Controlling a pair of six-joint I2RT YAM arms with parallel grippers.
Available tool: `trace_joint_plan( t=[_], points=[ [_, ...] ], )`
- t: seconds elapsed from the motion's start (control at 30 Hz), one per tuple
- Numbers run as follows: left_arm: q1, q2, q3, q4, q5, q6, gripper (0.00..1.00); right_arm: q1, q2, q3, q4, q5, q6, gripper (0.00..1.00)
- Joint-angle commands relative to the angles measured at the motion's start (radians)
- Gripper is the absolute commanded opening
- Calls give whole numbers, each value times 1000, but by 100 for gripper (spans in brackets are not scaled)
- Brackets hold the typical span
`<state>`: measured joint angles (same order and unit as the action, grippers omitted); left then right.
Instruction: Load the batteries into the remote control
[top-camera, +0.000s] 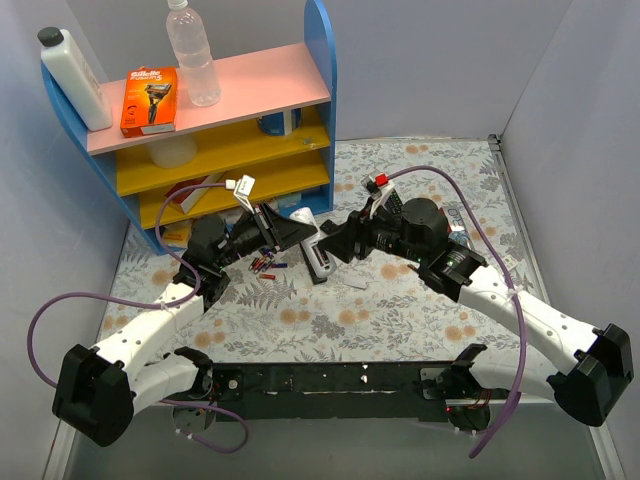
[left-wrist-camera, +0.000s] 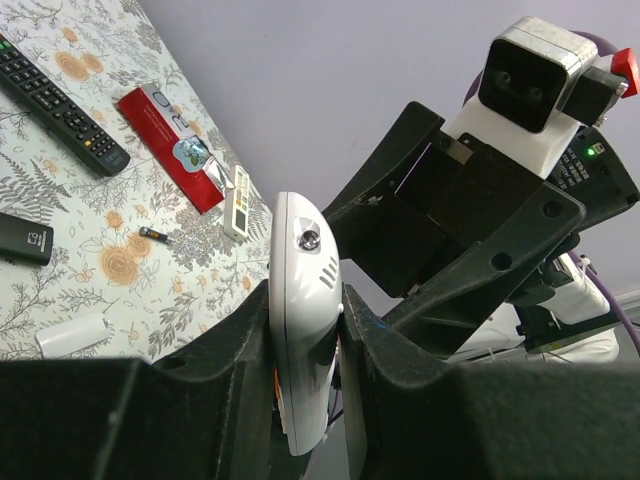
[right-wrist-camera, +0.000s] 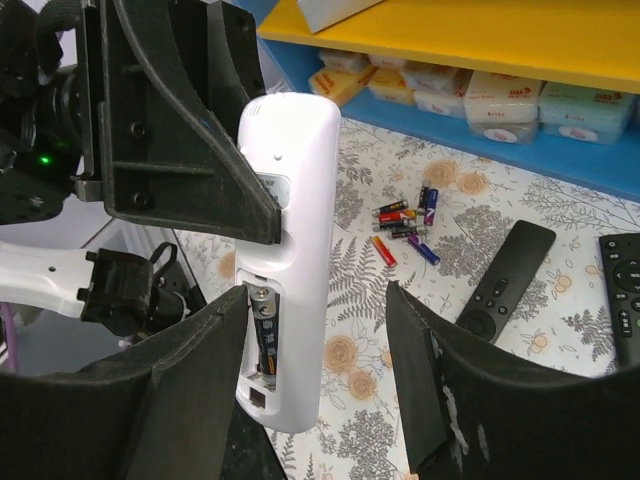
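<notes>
From above, the left claw (top-camera: 300, 235) and the right claw (top-camera: 340, 245) meet over the middle of the table (top-camera: 400, 320). The white remote (top-camera: 318, 263) is between them. The loose batteries (top-camera: 265, 264) lie in a small heap on the table, just left of the remote. A shelf (top-camera: 230, 140) stands at the far left.

In the left wrist view, the left claw is squeezed shut on the remote. One finger (left-wrist-camera: 230, 370) presses on each side. The remote is up off the table. The right claw is just behind it. Down on the table lie a black remote (left-wrist-camera: 65, 105), a red box (left-wrist-camera: 170, 148) and a little white lid (left-wrist-camera: 72, 335).

In the right wrist view, the remote stands up tall with its back open. One dark cell (right-wrist-camera: 264, 335) sits in the slot near the low end. The right claw is partly open and holds nothing. Its two fingers (right-wrist-camera: 430, 390) stand on either side of the remote's low end. The right finger is clear of the remote. I cannot tell if the other one touches it. The batteries lie on the table farther off, near the foot of the shelf. Some are red and blue, and some are dark and yellowish.
</notes>
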<state>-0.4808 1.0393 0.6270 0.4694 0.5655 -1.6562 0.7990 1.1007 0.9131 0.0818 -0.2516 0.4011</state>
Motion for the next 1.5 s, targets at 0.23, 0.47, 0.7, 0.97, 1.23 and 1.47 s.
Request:
trace_joint_plan(
  t=[0.23,0.47,0.7,0.97,1.23,1.47],
  points=[
    [-1,-33,-4,43,11,6,0,-21,14,-22,131,-49,119,63],
    [-1,-33,-4,54,14,4,0,-32,18,-51,134,-54,148,62],
    [1,-39,-1,66,16,6,0,-41,24,-83,144,-67,170,61],
    [1,-48,-9,127,17,-19,0,-43,36,-114,136,-121,166,60],
    [2,-70,-16,159,10,-20,0,-60,4,-178,110,-84,176,58],
    [1,-61,-41,276,69,-56,0,-104,30,-201,85,-123,254,56]
  ],
)
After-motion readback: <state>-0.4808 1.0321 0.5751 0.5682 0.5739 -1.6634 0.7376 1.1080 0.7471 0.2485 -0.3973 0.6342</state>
